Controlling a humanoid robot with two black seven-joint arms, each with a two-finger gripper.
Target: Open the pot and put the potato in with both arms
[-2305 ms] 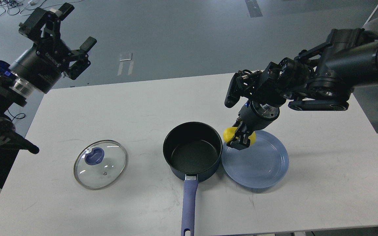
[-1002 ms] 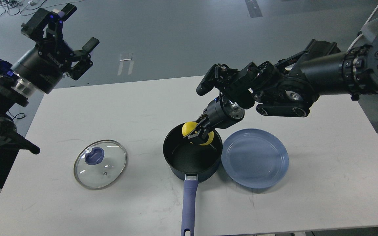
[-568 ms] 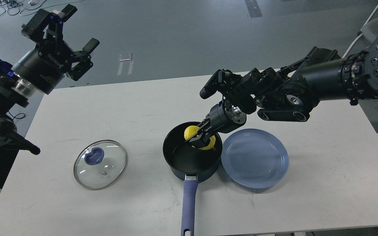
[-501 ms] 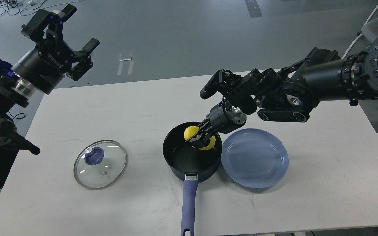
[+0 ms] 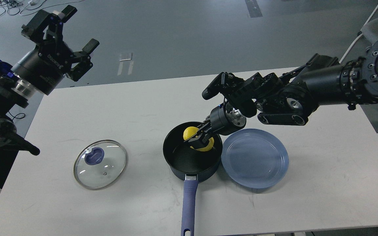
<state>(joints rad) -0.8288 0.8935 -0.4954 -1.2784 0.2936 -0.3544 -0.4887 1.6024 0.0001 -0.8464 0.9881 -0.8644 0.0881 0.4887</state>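
Observation:
The dark navy pot [image 5: 192, 170] stands open near the table's front middle, its blue-purple handle [image 5: 188, 206] pointing toward me. Its glass lid [image 5: 100, 164] with the blue knob lies flat on the table to the left. My right gripper [image 5: 198, 140] is shut on the yellow potato [image 5: 191, 133] and holds it inside the pot's mouth, at the far right side, just below the rim. My left gripper [image 5: 67, 36] is open and empty, raised high beyond the table's far left corner.
A flat blue plate [image 5: 255, 158] lies touching the pot's right side, under my right forearm. The white table [image 5: 323, 183] ends near the lower edge of the view. Grey floor with cables lies beyond the far edge.
My right gripper carried the potato left from above the plate into the pot's mouth. The left arm, lid and pot stayed still.

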